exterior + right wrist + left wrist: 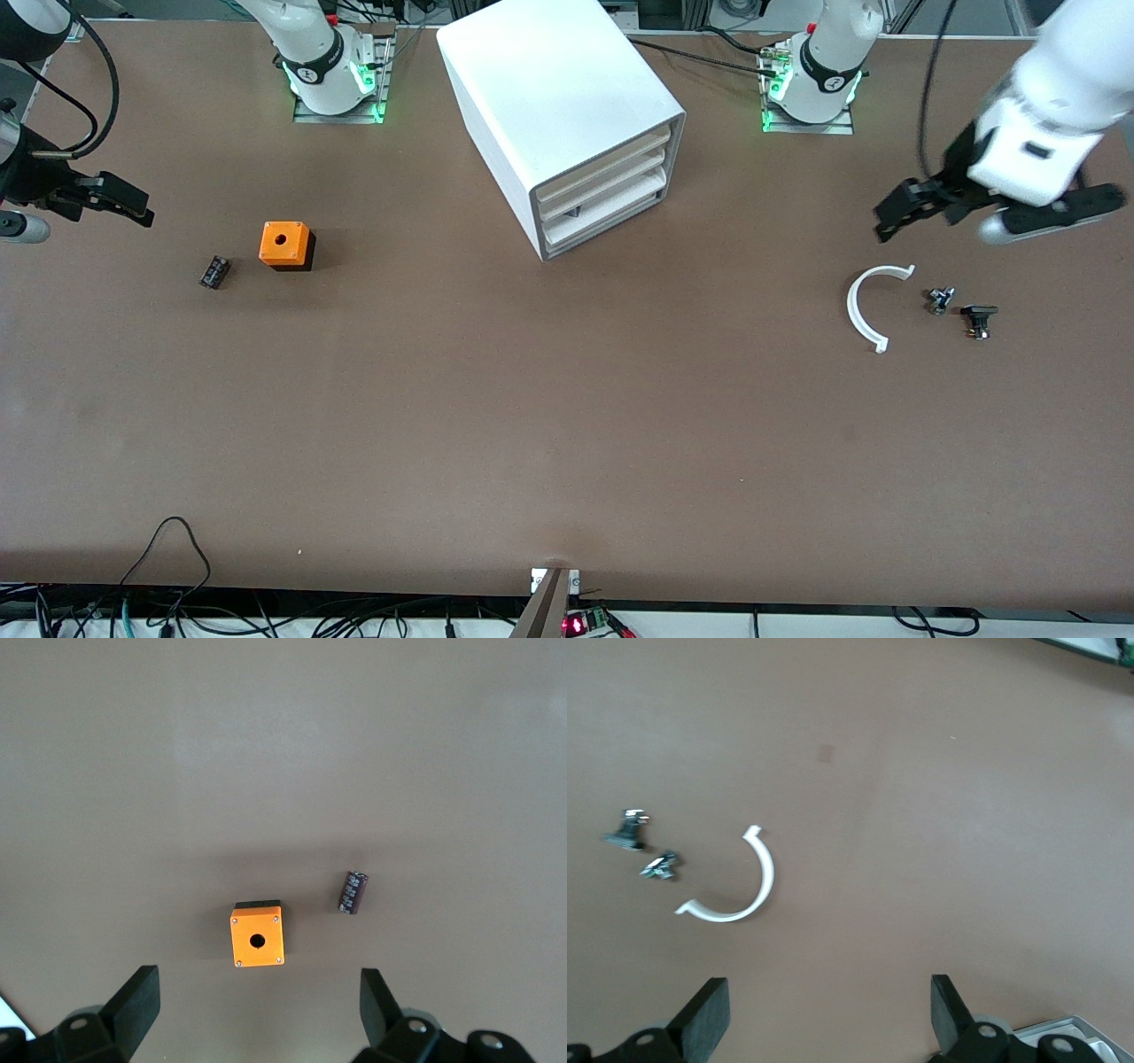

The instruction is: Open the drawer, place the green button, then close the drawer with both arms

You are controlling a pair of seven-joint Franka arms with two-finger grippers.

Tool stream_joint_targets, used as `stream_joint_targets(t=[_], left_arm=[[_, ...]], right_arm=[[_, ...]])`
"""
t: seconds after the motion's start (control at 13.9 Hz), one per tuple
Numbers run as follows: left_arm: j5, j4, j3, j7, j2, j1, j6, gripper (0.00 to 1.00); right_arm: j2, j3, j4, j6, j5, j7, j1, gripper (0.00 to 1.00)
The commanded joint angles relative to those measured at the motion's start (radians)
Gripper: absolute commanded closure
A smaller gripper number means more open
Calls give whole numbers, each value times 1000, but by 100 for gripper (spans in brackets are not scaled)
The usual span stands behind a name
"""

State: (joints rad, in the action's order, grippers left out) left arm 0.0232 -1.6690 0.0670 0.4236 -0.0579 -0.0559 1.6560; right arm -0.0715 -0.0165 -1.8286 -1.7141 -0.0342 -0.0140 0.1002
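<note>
The white cabinet (567, 115) stands toward the middle of the brown table (532, 425), between the two arm bases, and its lowest drawer (602, 223) sits pushed in flush under the two drawers above it. Nothing lies in front of the drawer fronts. Toward the left arm's end of the table lie a white curved clip (868, 306), a small metallic piece (940, 299) just beside it, and a small dark part (978, 320) a little nearer the front camera; whether either of these is the button I cannot tell. The left gripper (983, 208) hangs in the air over the table close to these bits, its fingers (709, 1014) spread wide apart with nothing between them. Toward the right arm's end sit an orange cube (284, 244) with a hole on top and, close by, a small black component (214, 271). The right gripper (106, 199) hovers near that end, its fingers (137, 1001) also wide apart and empty.
</note>
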Motion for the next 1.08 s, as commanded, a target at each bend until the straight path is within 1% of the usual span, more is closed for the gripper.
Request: stream_joint_targets(t=[0.0,0.22,0.36,0.5,0.58,0.79,1.01], left_arm=[[-2,132,5,-46,32,30,-120,0],[17,140,5,-49,61,59,-133,0],[76,140,4,-51,73,105,-133,0],[72,141,11,-74,75,105,-136,0],[70,141,13,-113,76,105,-139,0],[61,140,17,-314,76,96,-140,0],[57,140,20,-336,75,96,-147,0]], right_arm=[[-19,0,-9,10,19,5,1,0],[-21,1,-12,10,19,5,1,0],[-21,3,-14,10,20,5,1,0],[-21,3,-14,10,20,5,1,0],[-21,3,-14,10,22,5,1,0],[-21,1,-14,10,22,6,1,0],[-21,1,-14,8,22,6,1,0]])
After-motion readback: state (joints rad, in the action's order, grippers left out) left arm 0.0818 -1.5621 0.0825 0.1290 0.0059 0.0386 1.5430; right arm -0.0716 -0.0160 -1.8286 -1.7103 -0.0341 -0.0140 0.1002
